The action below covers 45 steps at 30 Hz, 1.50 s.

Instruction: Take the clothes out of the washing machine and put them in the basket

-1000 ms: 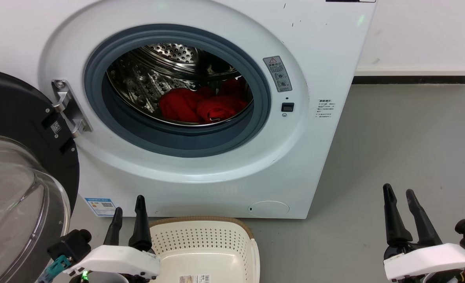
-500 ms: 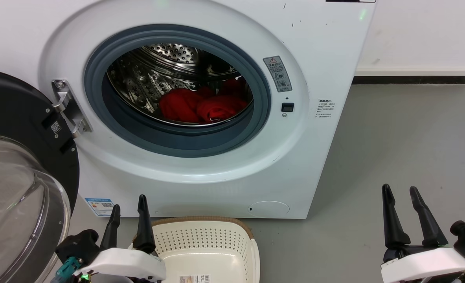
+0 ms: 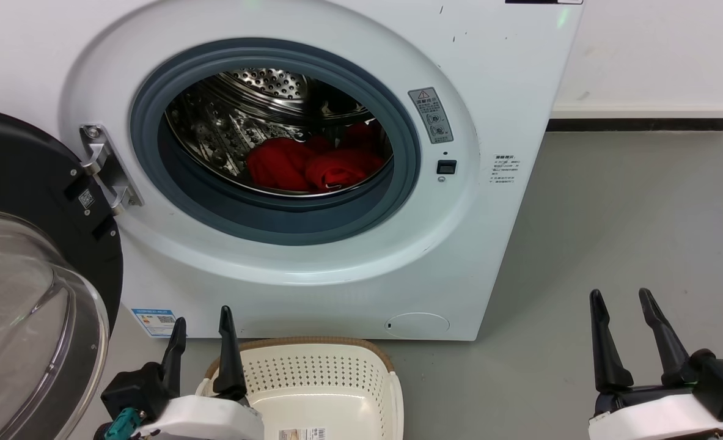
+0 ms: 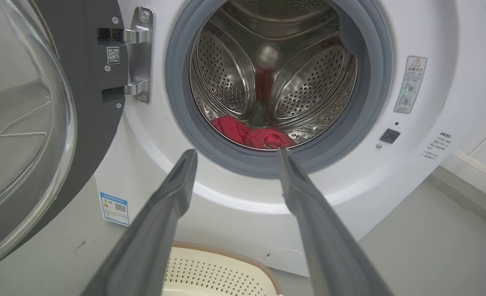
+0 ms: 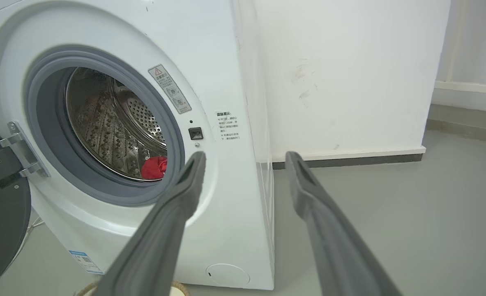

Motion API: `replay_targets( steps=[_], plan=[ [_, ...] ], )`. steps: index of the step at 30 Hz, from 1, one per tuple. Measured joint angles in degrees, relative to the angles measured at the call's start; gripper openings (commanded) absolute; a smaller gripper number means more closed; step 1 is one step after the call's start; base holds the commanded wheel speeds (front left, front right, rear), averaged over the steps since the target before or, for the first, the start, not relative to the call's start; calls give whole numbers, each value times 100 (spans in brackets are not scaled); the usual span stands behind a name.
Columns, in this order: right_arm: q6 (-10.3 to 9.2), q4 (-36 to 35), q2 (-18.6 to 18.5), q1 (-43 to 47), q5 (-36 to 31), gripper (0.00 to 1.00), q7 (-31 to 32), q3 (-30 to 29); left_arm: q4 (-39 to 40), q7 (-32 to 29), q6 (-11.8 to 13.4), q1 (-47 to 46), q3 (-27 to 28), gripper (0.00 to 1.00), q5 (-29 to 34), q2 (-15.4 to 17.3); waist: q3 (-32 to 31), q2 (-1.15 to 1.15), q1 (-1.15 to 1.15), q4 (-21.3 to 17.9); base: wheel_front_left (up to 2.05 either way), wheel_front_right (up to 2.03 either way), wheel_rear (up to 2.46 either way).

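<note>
Red clothes (image 3: 312,166) lie bunched at the bottom of the steel drum of the white washing machine (image 3: 508,91), whose door (image 3: 25,256) hangs open at the left. They also show in the drum as clothes (image 4: 253,135) and clothes (image 5: 154,167). The cream basket (image 3: 312,366) stands on the floor in front of the machine, with nothing in it where it shows. My left gripper (image 3: 201,315) is open above the basket's left rim. Over bare floor at the lower right, my right gripper (image 3: 619,297) is open. Both hold nothing.
The open glass door fills the left side beside my left arm. Grey floor (image 3: 630,208) stretches to the right of the machine up to a white wall with a dark skirting (image 3: 639,124). A grey rubber ring (image 3: 275,214) frames the drum opening.
Both grippers have drifted slightly and their wrists have sunk lower in the head view; the right gripper's fingers are still wide open. The clothes, basket and door have not moved.
</note>
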State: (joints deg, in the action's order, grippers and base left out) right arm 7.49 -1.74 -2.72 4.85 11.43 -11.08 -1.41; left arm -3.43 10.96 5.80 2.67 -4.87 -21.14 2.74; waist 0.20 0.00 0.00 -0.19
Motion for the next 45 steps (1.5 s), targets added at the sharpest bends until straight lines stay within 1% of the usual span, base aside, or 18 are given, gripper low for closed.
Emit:
replay_targets(
  steps=[18, 20, 32, 45],
  plan=[
    [1, -135, -1, 134, -703, 100, -208, 13, -24, 222, 127, 104, -91, 100, 751, 3, -13, 0, 0, -11, 0, 0, 0],
    [1, -131, -1, 154, -818, 100, -259, 3, -21, 263, 134, 142, -110, 100, 901, 3, -10, 0, 0, -15, 0, 0, 0],
    [1, -152, -2, 237, -1161, 100, -375, 7, -19, 386, 135, 195, -135, 100, 1298, 7, -16, 0, 0, -17, 0, 0, 0],
    [1, -54, -3, 276, -1040, 100, -399, -9, -157, 396, 149, 236, -157, 100, 1332, 8, -41, 0, 0, 12, 0, 0, 0]
  ],
)
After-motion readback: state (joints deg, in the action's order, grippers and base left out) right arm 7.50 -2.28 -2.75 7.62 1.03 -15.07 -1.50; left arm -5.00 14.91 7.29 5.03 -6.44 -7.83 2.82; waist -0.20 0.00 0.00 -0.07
